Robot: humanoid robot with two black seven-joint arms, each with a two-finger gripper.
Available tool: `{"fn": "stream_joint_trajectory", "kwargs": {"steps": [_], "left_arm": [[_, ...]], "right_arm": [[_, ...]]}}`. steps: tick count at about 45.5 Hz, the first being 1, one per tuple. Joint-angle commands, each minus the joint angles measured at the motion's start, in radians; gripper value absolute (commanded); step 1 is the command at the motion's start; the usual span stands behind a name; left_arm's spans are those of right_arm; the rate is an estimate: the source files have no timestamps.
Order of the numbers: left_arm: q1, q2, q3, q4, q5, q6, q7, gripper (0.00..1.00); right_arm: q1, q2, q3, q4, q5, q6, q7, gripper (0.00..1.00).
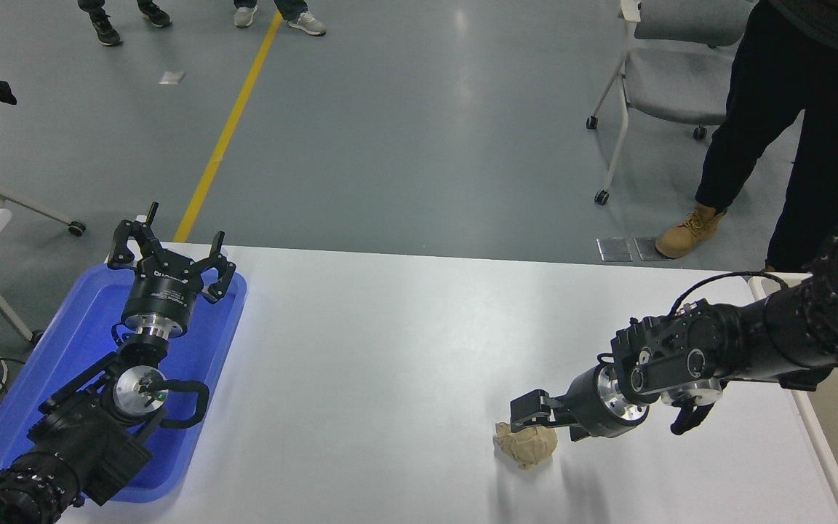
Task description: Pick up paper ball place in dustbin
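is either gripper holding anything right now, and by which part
Nothing is visibly held. The right gripper sits at the top of the paper ball, which lies on the table. The left gripper is open and empty.

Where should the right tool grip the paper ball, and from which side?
Grip the paper ball across its lumpy middle, coming down from above and its far right, where the right tool already sits at its top edge. It is roughly round and lies free on the white table, so no side is blocked.

Grey glossy floor (404, 131), yellow floor line (226, 131), grey wheeled chair (670, 73), white table (390, 327)
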Motion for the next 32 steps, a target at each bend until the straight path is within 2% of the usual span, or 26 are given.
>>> {"fn": "stream_joint_trajectory", "kwargs": {"steps": [1,24,32], "left_arm": [[0.000,0.000,0.000,0.000,0.000,0.000,0.000,1.00],[-0.001,0.000,0.000,0.000,0.000,0.000,0.000,1.00],[0.000,0.000,0.000,0.000,0.000,0.000,0.000,1.00]], "right_arm": [[-0.041,-0.005,0.037,-0.012,0.000,-0.039,0.000,1.00],[-0.121,0.000,0.037,-0.049,0.000,-0.144,0.000,1.00],[-0.144,0.003,0.037,-0.043,0.000,-0.207,0.000,0.94]]}}
